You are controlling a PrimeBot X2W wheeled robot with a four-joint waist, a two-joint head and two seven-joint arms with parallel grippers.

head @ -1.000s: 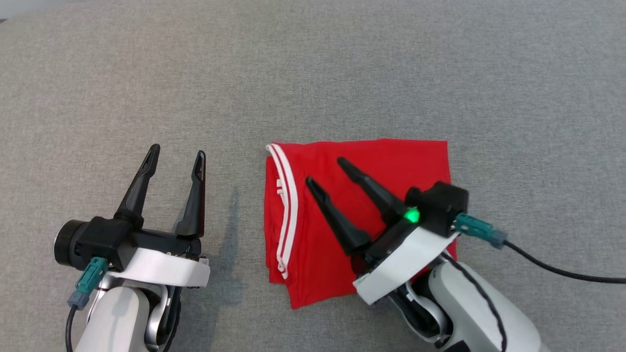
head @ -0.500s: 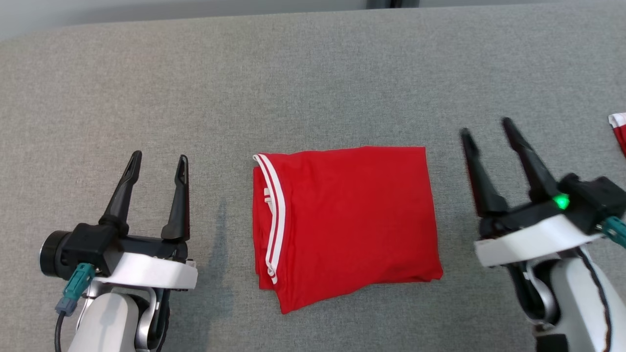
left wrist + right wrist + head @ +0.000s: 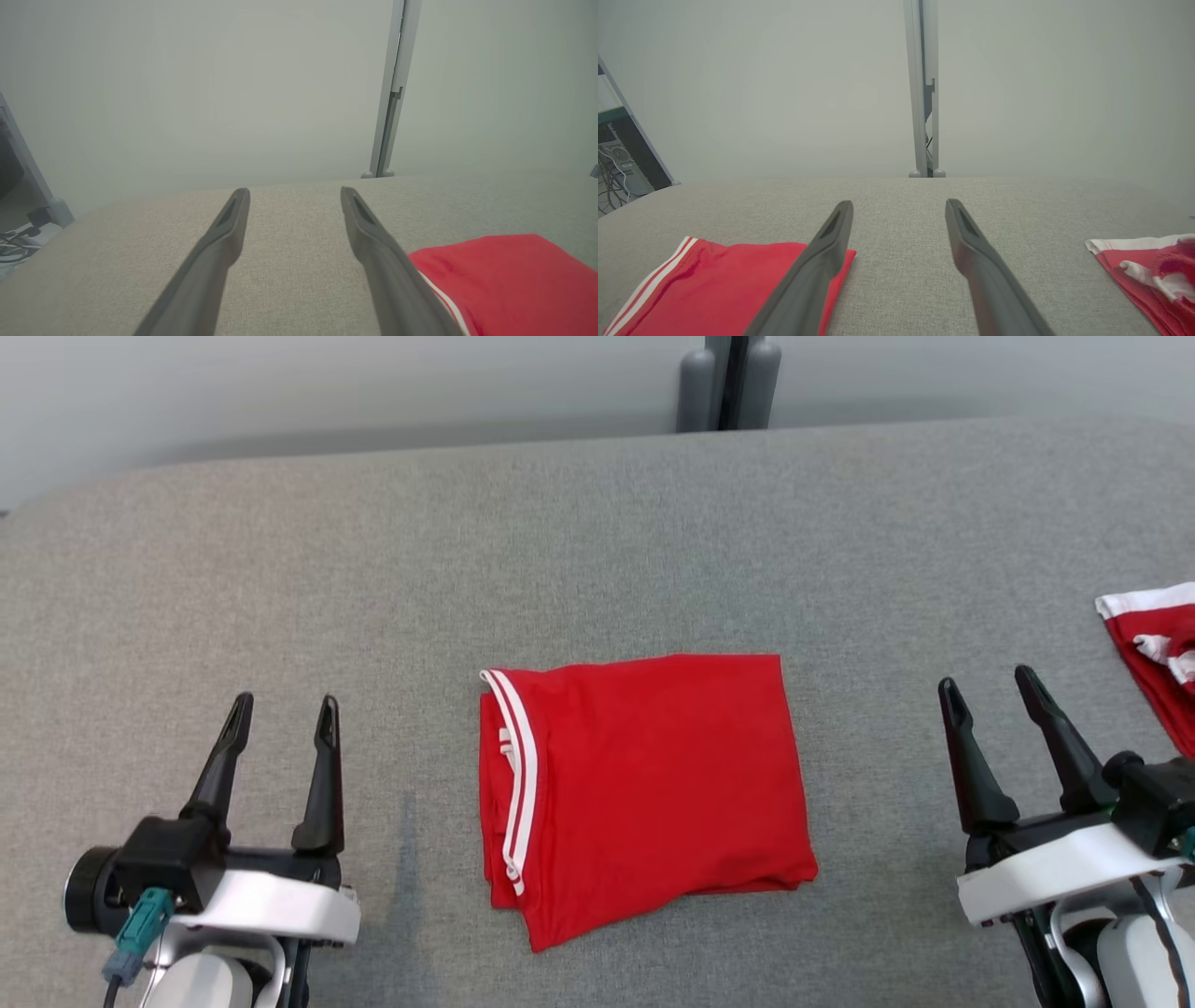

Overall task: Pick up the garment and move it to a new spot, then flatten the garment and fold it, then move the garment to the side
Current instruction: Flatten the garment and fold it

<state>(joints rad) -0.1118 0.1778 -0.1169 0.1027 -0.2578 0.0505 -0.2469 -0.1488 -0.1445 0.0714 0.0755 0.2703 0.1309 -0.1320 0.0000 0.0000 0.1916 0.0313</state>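
A red garment (image 3: 644, 784) with a double white stripe along its left edge lies folded into a rough square on the grey fabric surface (image 3: 597, 551). It also appears at the lower right of the left wrist view as a red garment (image 3: 514, 280) and at the lower left of the right wrist view as a red garment (image 3: 714, 284). My left gripper (image 3: 280, 714) hovers open to the left of it, apart from the cloth. My right gripper (image 3: 988, 683) stands open to the right of it, nothing between its fingers.
A second red and white cloth (image 3: 1153, 644) lies crumpled at the surface's right edge, close to my right gripper, and shows as a cloth (image 3: 1153, 270) in the right wrist view. A grey post (image 3: 728, 383) rises behind the far edge, against a pale wall.
My right gripper has lifted off the folded garment and swung out to its right side. The head camera has tilted up, bringing the far edge, the post and the second cloth into view.
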